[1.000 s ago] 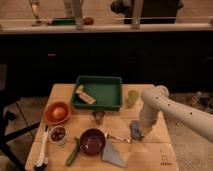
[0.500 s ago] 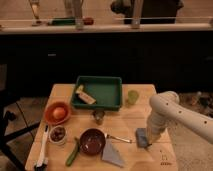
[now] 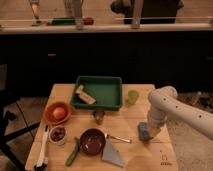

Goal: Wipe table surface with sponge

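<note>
The table surface (image 3: 131, 117) is a light tan wooden top with a small dark printed mark (image 3: 164, 160) near its front right corner. The sponge (image 3: 143, 131), a small grey-blue block, rests on the table near the right edge. My gripper (image 3: 148, 131) is at the end of the white arm (image 3: 162, 102), which comes in from the right and points down. It is shut on the sponge and holds it against the table top.
A green tray (image 3: 116, 95) at the back holds a yellowish block (image 3: 80, 90) and a tan piece. Nearby are a green cup (image 3: 132, 96), a metal cup (image 3: 98, 116), a dark red bowl (image 3: 92, 141), a spoon (image 3: 118, 138), a grey-blue triangular cloth (image 3: 112, 155) and an orange bowl (image 3: 58, 112).
The arm has moved a short way over the table with the sponge at its tip, first right and toward the front, then slightly back.
</note>
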Available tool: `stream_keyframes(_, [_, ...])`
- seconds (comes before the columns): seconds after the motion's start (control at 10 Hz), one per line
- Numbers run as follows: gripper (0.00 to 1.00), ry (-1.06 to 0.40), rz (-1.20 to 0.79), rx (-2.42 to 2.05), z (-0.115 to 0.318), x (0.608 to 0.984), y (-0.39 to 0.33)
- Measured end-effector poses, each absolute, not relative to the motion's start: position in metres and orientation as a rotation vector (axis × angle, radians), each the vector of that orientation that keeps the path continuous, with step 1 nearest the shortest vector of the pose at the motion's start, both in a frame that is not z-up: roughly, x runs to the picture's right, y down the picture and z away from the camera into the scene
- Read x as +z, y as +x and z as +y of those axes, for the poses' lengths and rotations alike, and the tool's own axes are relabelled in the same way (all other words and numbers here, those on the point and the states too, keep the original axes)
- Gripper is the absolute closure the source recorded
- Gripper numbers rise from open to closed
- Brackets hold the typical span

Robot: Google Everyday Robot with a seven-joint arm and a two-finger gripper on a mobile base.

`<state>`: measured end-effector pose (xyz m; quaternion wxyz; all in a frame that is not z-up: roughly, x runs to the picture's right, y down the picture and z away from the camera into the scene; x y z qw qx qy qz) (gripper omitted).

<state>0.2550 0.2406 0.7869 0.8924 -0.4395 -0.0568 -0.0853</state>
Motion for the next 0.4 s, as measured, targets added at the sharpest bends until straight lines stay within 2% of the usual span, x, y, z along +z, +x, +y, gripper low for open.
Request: stream_keyframes(0.4, [1.0, -0.896, -0.187, -0.243, 0.231, 0.791, 0.225])
